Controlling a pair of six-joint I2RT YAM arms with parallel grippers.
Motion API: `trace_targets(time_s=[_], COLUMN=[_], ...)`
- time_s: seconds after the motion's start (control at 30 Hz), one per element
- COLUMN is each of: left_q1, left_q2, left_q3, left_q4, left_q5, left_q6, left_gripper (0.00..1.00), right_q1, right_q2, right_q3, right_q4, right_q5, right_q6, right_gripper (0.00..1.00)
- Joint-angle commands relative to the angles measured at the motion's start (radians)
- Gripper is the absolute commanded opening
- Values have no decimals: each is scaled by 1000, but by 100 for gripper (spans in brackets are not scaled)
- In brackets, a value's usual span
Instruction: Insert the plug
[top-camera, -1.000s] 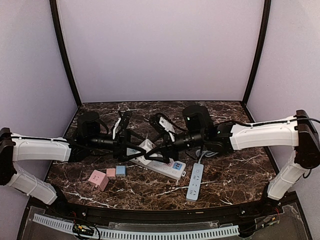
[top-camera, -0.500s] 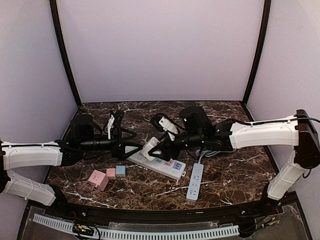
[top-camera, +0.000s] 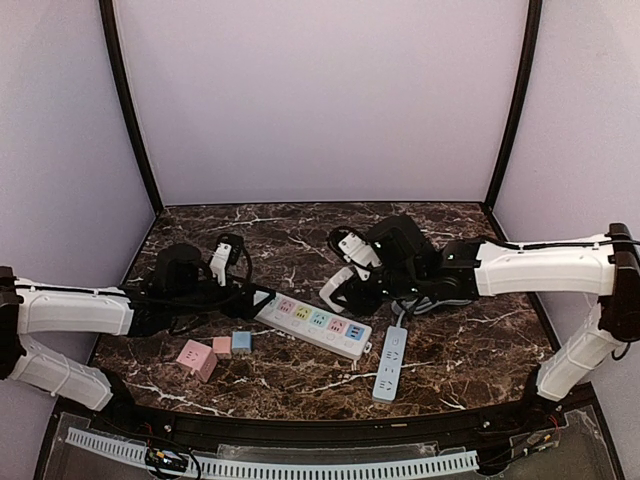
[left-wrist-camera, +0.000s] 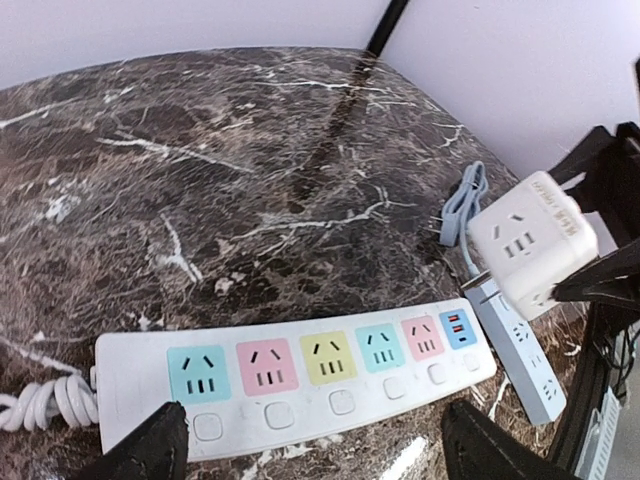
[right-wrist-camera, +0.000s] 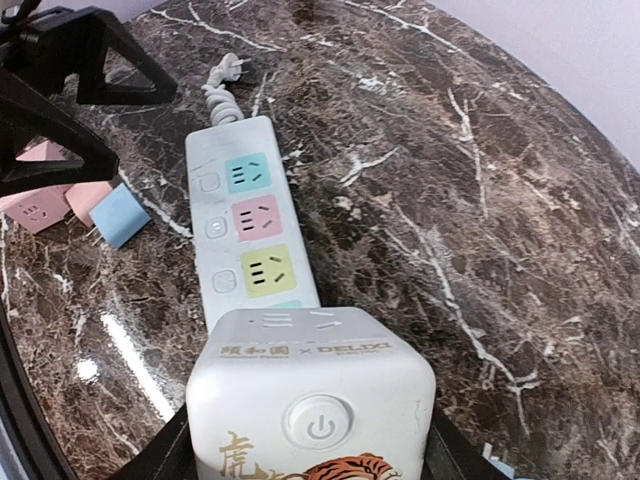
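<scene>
A white power strip (top-camera: 315, 326) with coloured sockets lies flat on the marble table; it also shows in the left wrist view (left-wrist-camera: 300, 375) and the right wrist view (right-wrist-camera: 245, 220). My right gripper (top-camera: 340, 288) is shut on a white cube plug (right-wrist-camera: 315, 400) and holds it above the strip's right half. The cube also shows in the left wrist view (left-wrist-camera: 530, 240). My left gripper (top-camera: 262, 298) is open and empty, low at the strip's left end, with the fingers (left-wrist-camera: 155, 445) spread wider than the strip.
A blue-grey power strip (top-camera: 390, 362) lies right of the white one, its blue cable (left-wrist-camera: 460, 200) behind. Two pink cubes (top-camera: 195, 358) and a blue cube (top-camera: 241, 340) sit at front left. The white strip's coiled cord (right-wrist-camera: 222, 85) lies at its left end.
My right gripper has carried the cube to the right, off the strip's left end. My left arm has drawn back to the left, but its gripper still covers the strip's left end.
</scene>
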Motion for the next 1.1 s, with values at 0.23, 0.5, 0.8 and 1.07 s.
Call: trace_targets(time_s=[0.23, 0.5, 0.8, 1.07], left_q1=[-67, -75, -77, -75], left_q2=[116, 187, 345, 401], left_q3=[-26, -40, -14, 54], left_q4=[-38, -26, 92, 95], left_q5=[-241, -310, -293, -298], left_q6=[-287, -331, -322, -229], left_gripper=[72, 60, 53, 53], right_q1=[-39, -57, -58, -36], right_q2=[18, 189, 289, 248], right_q3=[10, 84, 109, 74], right_q4=[-55, -151, -200, -157], right_q5=[356, 450, 327, 118], right_q6=[32, 42, -9, -54], right_gripper=[0, 0, 0, 0])
